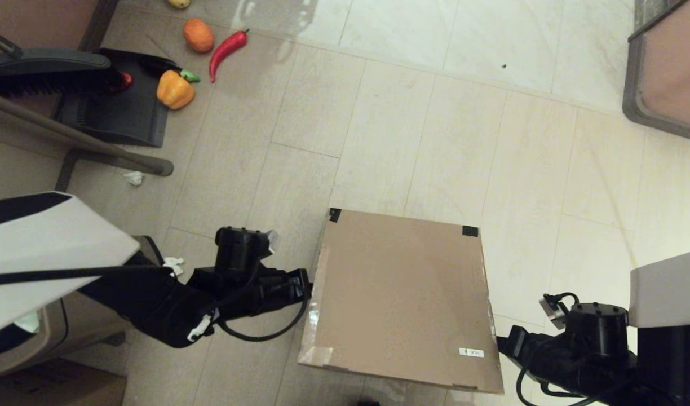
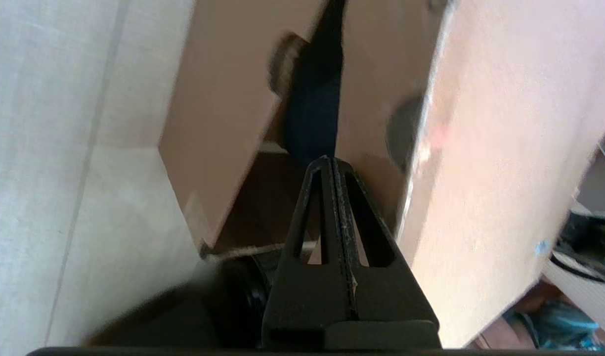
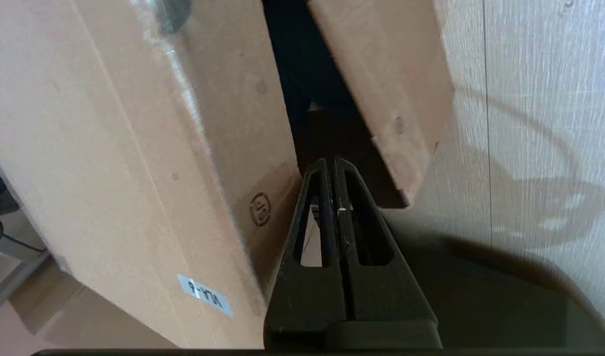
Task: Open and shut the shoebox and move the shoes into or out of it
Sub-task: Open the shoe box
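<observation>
Resting on the tiled floor at lower centre of the head view, the large flat brown cardboard shoebox [image 1: 401, 293] has its lid partly raised, something dark navy inside, both closed, empty end effectors, left [image 2: 332, 163] and right [image 3: 330, 163], wedged under opposite lid edges, shoe transfer seemingly pending.

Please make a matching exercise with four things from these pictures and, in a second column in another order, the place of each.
1. left claw
2. right claw
3. white label
4. red chili pepper

A. on the shoebox lid, near corner
B. at the shoebox's right side
C. on the floor, far left
D. at the shoebox's left side

Pairs: 1-D, 2-B, 3-A, 4-C
</observation>
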Controlling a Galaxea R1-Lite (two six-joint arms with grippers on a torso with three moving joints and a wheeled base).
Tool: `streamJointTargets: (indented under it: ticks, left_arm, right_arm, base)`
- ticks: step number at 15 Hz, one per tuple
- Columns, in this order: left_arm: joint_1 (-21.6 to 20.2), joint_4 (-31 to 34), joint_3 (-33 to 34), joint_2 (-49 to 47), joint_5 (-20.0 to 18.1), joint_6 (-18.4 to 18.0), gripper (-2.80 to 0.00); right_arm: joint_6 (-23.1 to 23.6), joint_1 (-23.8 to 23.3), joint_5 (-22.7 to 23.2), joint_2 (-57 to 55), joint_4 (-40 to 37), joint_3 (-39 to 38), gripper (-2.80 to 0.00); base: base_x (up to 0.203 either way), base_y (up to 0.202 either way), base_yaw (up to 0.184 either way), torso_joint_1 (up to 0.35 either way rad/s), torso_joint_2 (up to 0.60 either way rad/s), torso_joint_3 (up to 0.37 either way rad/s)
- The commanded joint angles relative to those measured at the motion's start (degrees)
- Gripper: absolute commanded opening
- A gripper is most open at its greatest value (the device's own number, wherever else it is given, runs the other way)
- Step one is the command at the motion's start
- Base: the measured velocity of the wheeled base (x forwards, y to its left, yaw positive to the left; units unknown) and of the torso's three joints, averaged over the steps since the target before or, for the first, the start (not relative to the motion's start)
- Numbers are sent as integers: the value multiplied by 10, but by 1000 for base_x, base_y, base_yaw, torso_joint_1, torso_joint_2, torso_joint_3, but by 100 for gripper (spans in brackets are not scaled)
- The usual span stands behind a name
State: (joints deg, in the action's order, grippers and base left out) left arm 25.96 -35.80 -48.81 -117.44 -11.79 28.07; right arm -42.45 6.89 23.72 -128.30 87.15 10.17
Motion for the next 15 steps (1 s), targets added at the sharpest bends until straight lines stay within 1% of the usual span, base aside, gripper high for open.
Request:
streamJointTargets:
  ticks: [1,4,6,8,13,14,15]
  left_arm:
    - [6,-2,10,21,-1,3,-280]
    - [9,-1,15,43,-1,32,-280]
    - [11,8,21,58,-1,36,-280]
    - [15,19,24,71,-1,37,-280]
    - [17,19,38,86,-1,38,-280]
    - [17,18,42,90,-1,44,-280]
    - [17,18,42,93,-1,59,-280]
  right_arm:
    - [-4,1,2,15,5,-3,-280]
    - [-19,1,2,30,5,-5,-280]
    - [-23,1,3,40,5,-12,-280]
    - [-45,1,5,55,5,-13,-280]
    - [-169,1,39,122,5,-17,-280]
    - [-202,1,40,133,5,-17,-280]
    - [-228,1,40,139,5,-17,-280]
  base:
    - [0,0,0,0,0,0]
    - [0,0,0,0,0,0]
    - [0,0,0,0,0,0]
    - [0,0,0,0,0,0]
    - [0,0,0,0,0,0]
    - [0,0,0,0,0,0]
    - [0,0,0,0,0,0]
